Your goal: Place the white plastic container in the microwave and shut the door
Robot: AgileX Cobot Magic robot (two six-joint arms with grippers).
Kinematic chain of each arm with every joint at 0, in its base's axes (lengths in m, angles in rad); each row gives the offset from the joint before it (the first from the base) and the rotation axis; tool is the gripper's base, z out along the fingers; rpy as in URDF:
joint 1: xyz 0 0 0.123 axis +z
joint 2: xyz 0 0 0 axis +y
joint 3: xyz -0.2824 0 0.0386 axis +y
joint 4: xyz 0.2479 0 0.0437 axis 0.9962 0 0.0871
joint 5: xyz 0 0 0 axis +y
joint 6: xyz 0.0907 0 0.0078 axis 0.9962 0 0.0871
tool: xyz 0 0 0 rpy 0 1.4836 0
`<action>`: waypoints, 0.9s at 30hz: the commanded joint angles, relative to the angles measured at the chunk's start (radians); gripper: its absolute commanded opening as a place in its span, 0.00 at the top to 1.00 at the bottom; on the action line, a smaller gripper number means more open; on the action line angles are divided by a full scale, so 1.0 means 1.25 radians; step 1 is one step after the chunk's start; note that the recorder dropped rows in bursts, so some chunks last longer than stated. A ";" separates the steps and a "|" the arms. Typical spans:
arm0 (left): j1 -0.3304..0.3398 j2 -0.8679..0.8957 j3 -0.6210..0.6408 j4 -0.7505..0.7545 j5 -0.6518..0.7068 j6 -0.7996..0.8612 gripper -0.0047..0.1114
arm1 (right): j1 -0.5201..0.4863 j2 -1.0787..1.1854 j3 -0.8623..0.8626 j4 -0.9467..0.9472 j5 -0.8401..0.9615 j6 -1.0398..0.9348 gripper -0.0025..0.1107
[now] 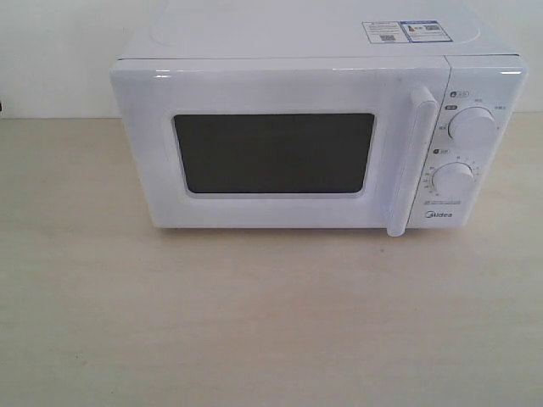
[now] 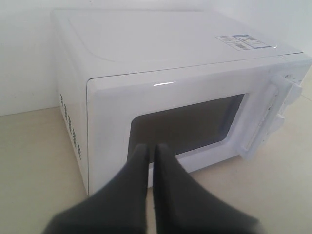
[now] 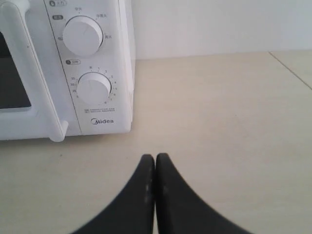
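Note:
The white Midea microwave [image 1: 305,127] stands at the back of the table with its door [image 1: 271,153] shut, the tall handle [image 1: 409,161] at the door's right side. No white plastic container shows in any view. Neither gripper appears in the exterior view. In the left wrist view my left gripper [image 2: 151,148] is shut and empty, in front of the microwave [image 2: 161,97] near its window's lower left corner. My right gripper [image 3: 155,158] is shut and empty over bare table, in front of and to the right of the dial panel [image 3: 90,73].
The light wooden table [image 1: 271,322] stretches out in front of the microwave. A white wall stands behind it. Two round dials [image 1: 472,127] sit on the right panel, and stickers [image 1: 403,31] lie on top.

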 commanded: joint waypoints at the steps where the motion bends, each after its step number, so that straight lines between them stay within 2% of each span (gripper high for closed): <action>1: -0.002 -0.006 0.003 -0.003 -0.008 -0.006 0.92 | -0.004 -0.004 0.000 -0.006 0.004 -0.001 0.98; 6: -0.002 -0.006 0.003 -0.003 -0.008 -0.006 0.92 | -0.004 -0.004 0.002 -0.002 0.005 -0.001 0.98; 10: -0.002 -0.006 0.003 -0.003 -0.008 -0.006 0.92 | -0.003 -0.004 0.055 0.005 -0.042 -0.001 0.98; 27: -0.002 -0.006 0.003 -0.003 -0.008 -0.006 0.92 | -0.002 -0.004 0.055 0.016 -0.061 -0.028 0.98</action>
